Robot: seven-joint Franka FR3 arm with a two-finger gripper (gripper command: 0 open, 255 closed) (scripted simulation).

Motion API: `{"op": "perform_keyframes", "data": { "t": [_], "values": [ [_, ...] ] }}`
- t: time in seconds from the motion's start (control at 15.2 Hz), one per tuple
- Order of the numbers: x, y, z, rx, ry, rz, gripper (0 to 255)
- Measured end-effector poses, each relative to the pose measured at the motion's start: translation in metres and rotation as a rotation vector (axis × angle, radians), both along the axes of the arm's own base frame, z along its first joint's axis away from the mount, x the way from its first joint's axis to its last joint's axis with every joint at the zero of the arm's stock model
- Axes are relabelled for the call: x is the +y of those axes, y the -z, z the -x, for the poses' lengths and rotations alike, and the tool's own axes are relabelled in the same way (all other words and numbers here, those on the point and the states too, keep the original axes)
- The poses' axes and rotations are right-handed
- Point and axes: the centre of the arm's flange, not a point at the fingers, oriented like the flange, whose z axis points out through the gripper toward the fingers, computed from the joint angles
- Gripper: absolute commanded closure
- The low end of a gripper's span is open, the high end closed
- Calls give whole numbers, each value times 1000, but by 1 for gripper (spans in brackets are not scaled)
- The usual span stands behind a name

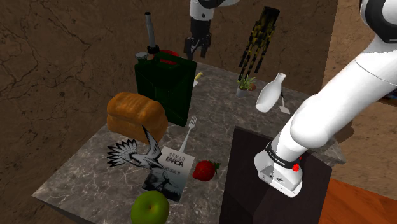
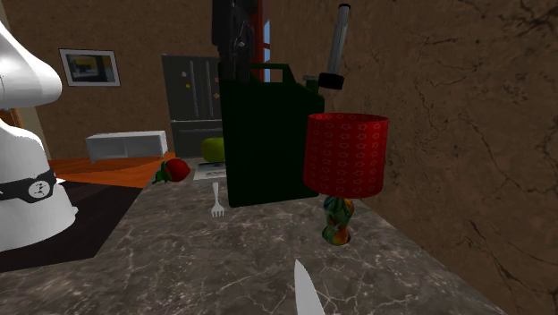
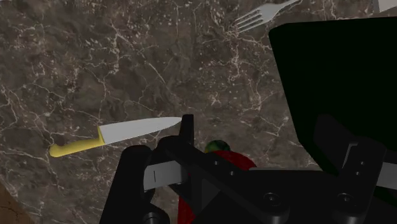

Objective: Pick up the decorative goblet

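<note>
I see goblet standing upright on marble table, just beside dark green jerrycan. Long axis vertical: red patterned cup points up, multicoloured stem and foot down. Gripper hangs above jerrycan's goblet side, fingers spread, clasping nothing. Yellow-handled knife lies flat near jerrycan.

Shoulder cam: high, beside the stand, looking down and across the marble tabletop, mid range. 2nd ext. cam: low, nearly at tabletop level, close in at the far end, facing back approx. opp. the shoulder cam, arm base at its left. Wrist cam: overhead, looking down past the hand. All 3 share the dark green jerrycan and fork.
</note>
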Motion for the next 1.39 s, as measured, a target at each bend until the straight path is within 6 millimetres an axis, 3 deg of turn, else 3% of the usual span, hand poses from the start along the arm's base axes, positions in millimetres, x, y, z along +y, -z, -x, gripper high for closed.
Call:
{"op": "perform_keyframes", "data": {
  "t": [0.99, 1.39],
  "values": [
    [70, 49, -167, -29, 3, -27, 0],
    [72, 77, -182, -31, 4, -29, 0]
  ]
}}
